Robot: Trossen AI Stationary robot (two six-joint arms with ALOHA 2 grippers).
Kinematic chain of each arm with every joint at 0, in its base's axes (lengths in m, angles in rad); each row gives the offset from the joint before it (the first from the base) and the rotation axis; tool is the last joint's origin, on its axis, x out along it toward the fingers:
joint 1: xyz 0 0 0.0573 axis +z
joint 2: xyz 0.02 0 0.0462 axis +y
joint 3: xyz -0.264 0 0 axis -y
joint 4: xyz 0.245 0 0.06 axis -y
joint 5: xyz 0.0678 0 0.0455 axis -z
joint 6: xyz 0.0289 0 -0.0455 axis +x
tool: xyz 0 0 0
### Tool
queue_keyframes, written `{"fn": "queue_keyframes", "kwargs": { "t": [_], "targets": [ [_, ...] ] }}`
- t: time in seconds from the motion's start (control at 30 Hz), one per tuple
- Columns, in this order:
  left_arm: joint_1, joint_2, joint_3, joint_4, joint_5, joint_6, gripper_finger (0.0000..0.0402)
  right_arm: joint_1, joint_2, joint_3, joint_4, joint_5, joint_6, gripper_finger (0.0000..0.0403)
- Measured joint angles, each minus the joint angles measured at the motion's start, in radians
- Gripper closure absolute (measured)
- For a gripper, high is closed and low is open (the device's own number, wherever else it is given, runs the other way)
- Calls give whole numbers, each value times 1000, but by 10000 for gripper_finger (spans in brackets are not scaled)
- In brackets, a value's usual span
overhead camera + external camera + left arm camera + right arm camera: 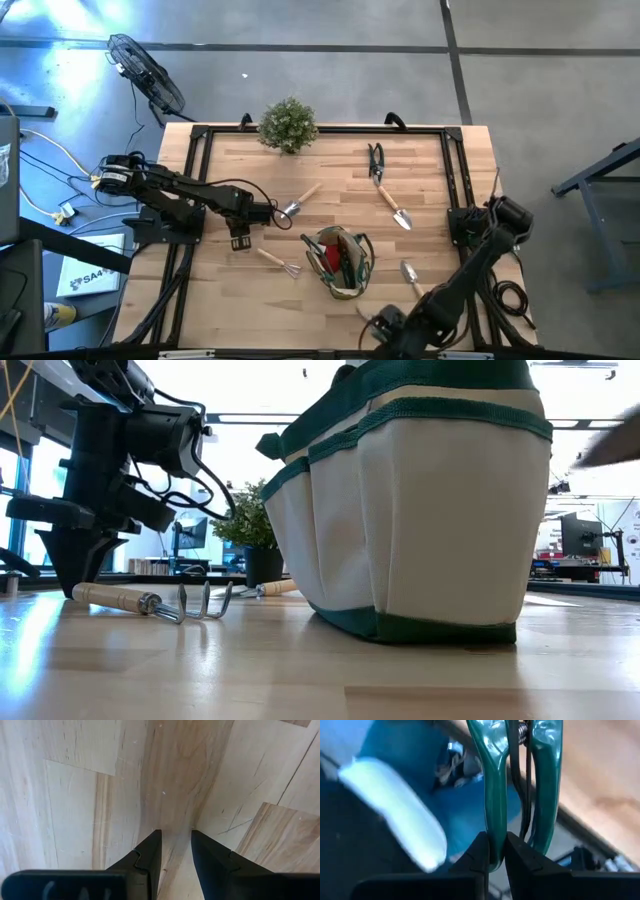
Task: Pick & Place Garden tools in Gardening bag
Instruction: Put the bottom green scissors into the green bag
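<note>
The gardening bag [340, 262] stands near the table's middle front with tool handles sticking out of its mouth; in the low view the bag [420, 510] fills the centre. My right gripper [372, 322] is at the table's near edge, shut on green-handled pruners [520, 780]. My left gripper [240, 240] points down over bare wood left of the bag, open and empty [176, 836]. A small rake [278, 262] lies flat between it and the bag. Two trowels [300, 200] [393, 205], dark snips [376, 160] and a scoop [410, 275] lie on the table. My right gripper pinches one green handle of the pruners [494, 827] between its two fingers, near that handle's free end. The other handle [547, 810] runs free beside the fingers. The pruners point onward from the fingers, along them, and are lifted clear of the table.
A bushy potted plant [288, 125] stands at the table's far edge. A black frame [200, 140] rims the table. A fan [150, 75] stands on the floor beyond the far left corner. Bare wood lies between the bag and the near edge.
</note>
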Motion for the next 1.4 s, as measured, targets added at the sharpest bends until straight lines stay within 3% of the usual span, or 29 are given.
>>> {"fn": "queue_keyframes", "kwargs": {
  "t": [0.1,0.33,0.7,1.17,1.4],
  "targets": [
    [0,0,0,0,0,0,302,1,6,0,29,-63,2,376],
    [0,0,-1,12,0,0,302,-47,14,0,105,-26,-136,376],
    [0,-1,-1,26,-3,8,302,-162,45,0,83,-81,-389,376],
    [0,-1,-1,31,-3,8,302,-133,44,0,-140,-51,-239,376],
    [0,-1,-1,34,-3,8,302,-108,44,-1,-390,-82,-138,376]
  ]
}}
